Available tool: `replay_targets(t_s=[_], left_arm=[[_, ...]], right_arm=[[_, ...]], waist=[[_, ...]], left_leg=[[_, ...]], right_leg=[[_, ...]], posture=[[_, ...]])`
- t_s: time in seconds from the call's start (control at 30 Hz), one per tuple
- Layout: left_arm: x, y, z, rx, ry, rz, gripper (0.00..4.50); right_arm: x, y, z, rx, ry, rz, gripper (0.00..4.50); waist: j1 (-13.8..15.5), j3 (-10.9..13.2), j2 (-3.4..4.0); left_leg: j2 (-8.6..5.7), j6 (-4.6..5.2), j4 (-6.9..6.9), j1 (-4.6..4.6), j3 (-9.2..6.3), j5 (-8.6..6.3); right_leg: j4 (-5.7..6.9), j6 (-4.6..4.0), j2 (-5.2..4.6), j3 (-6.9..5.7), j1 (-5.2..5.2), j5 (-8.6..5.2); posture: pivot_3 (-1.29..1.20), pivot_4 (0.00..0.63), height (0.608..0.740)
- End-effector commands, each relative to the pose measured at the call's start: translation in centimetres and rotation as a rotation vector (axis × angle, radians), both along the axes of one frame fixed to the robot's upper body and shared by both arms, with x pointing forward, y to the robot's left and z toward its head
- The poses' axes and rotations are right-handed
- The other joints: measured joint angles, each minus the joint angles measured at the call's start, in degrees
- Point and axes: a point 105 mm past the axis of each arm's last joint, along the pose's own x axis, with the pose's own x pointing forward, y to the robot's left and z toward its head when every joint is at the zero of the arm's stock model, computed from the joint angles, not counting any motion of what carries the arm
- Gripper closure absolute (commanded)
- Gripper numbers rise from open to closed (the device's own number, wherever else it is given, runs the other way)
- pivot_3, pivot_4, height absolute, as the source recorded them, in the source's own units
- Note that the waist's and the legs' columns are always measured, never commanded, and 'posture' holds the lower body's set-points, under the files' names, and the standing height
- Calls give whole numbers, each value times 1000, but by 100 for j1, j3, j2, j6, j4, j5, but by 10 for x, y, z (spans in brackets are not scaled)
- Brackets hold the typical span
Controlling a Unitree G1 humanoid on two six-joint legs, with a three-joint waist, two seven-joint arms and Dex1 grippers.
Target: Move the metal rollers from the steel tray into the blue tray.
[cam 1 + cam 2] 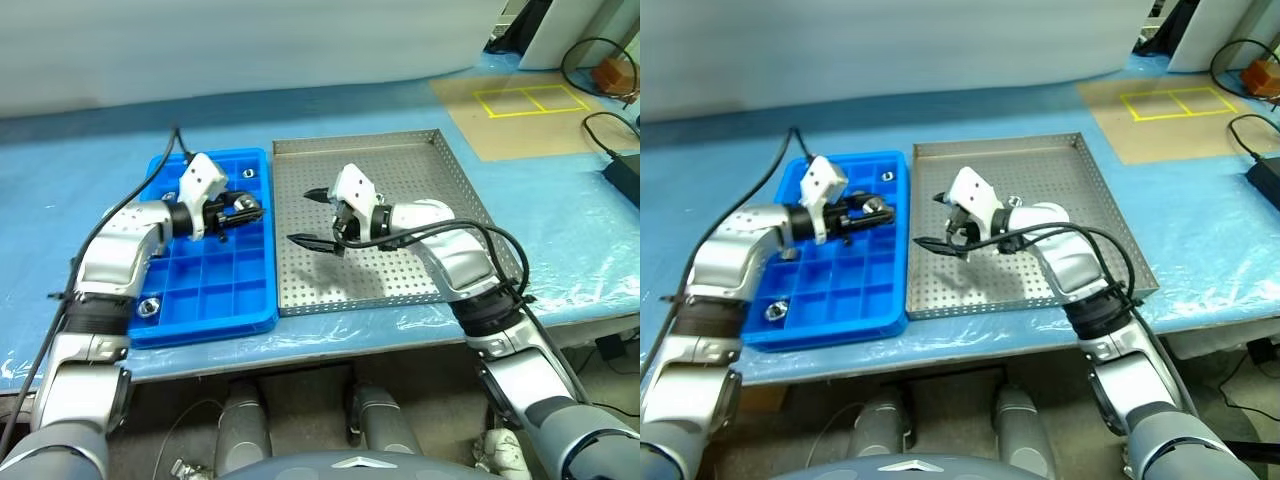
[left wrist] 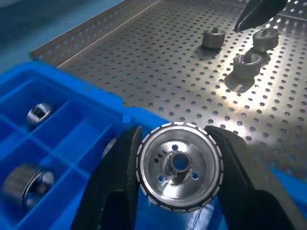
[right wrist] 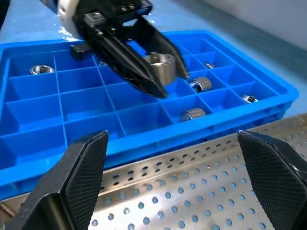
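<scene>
Left gripper [image 1: 243, 210] is clamped on one shiny silver metal roller [image 2: 179, 165], a ribbed-edged cylinder with a central hole, held between both black fingers [image 2: 120, 182] above the far-right part of the bright blue plastic tray with square compartments [image 1: 255, 322]. Blue tray sits on the left of the table, touching or just beside the large flat perforated steel tray [image 1: 455, 170] on its right. Right gripper [image 1: 310, 218] hovers over the left half of the steel tray with its jaws spread wide and nothing between them, pointing left toward the blue tray. Several rollers already lie in blue tray compartments: one in the near-left corner cell [image 1: 147, 307], one near the far-right corner [image 1: 249, 173], and a few more seen from the right wrist view [image 3: 194, 114], [image 3: 200, 83], [image 3: 41, 70]. Three more rollers rest on the steel tray floor [image 2: 213, 38], [image 2: 246, 64], [image 2: 265, 39], close together, near the right gripper's fingertip; their exact spot in the head views is mostly hidden behind the right arm, probably mid-tray. Light blue plastic sheet [image 1: 90, 150] covers the table under both trays.
</scene>
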Motion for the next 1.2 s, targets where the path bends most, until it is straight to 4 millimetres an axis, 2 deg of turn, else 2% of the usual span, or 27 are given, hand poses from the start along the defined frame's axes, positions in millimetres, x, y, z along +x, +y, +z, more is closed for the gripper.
replay_targets(t_s=[0.03, 0.17, 0.3, 0.43, 0.63, 0.93, 1.0, 1.03, 1.17, 1.2], left_arm=[[-20, 13, 18, 0, -66, 27, 2661], [-38, 39, 9, 20, -30, 142, 2661], [-47, 49, 3, 26, -3, 196, 2661], [-51, 49, -5, 39, 15, 212, 2661], [-51, 38, -15, 41, 57, 196, 2661], [-49, 51, -36, 83, 119, 264, 2661], [-48, 53, -37, 87, 120, 276, 2018], [-48, 51, -37, 85, 120, 270, 1868], [-45, 47, -35, 89, 105, 258, 486], [-43, 44, -32, 84, 96, 247, 486]], right_arm=[[-1, 6, 9, 5, -47, 46, 0], [-2, 12, 8, 12, -27, 77, 0], [-1, 16, 8, 15, -26, 102, 0], [-1, 22, 10, 0, -44, 151, 0], [-3, 24, 9, -8, -43, 170, 0], [1, 17, 4, -21, -38, 129, 0], [2, 17, 4, -23, -41, 125, 0], [2, 16, 4, -25, -43, 123, 0], [3, 14, 2, -28, -44, 113, 0], [3, 13, 2, -28, -43, 108, 0]], waist=[[48, 1, 0], [126, 1, 0], [200, 1, -1], [267, 1, -1], [284, 1, -2], [274, 1, -2], [275, 0, -3], [276, 0, -3], [277, 0, -3], [277, 0, -3]], left_leg=[[1, -2, -1, 1, 0, 1], [2, -11, -8, 6, -1, 6], [2, -18, -17, 7, -6, 11], [1, -18, -17, 9, -7, 11], [0, -23, -29, 6, -8, 15], [1, -27, -31, 9, -8, 17], [1, -27, -31, 9, -8, 17], [1, -27, -30, 9, -8, 17], [0, -27, -29, 9, -8, 17], [0, -27, -30, 9, -8, 18]], right_leg=[[1, -1, 0, -3, 0, -1], [4, -1, 0, -5, 0, -1], [7, 1, 0, -12, 1, -2], [7, 1, -1, -10, 0, -2], [2, -1, 0, -11, -3, -2], [6, -1, 2, -11, -5, -2], [7, -1, 2, -10, -4, -2], [6, -1, 2, -10, -4, -2], [6, -2, 1, -11, -4, -2], [7, -2, 2, -11, -4, -2]], posture=[[-28, 150, 740], [10, 150, 740], [45, 150, 740], [57, 150, 740], [51, 150, 740], [44, 150, 740], [43, 150, 740], [41, 150, 740], [36, 150, 740], [30, 150, 740]])
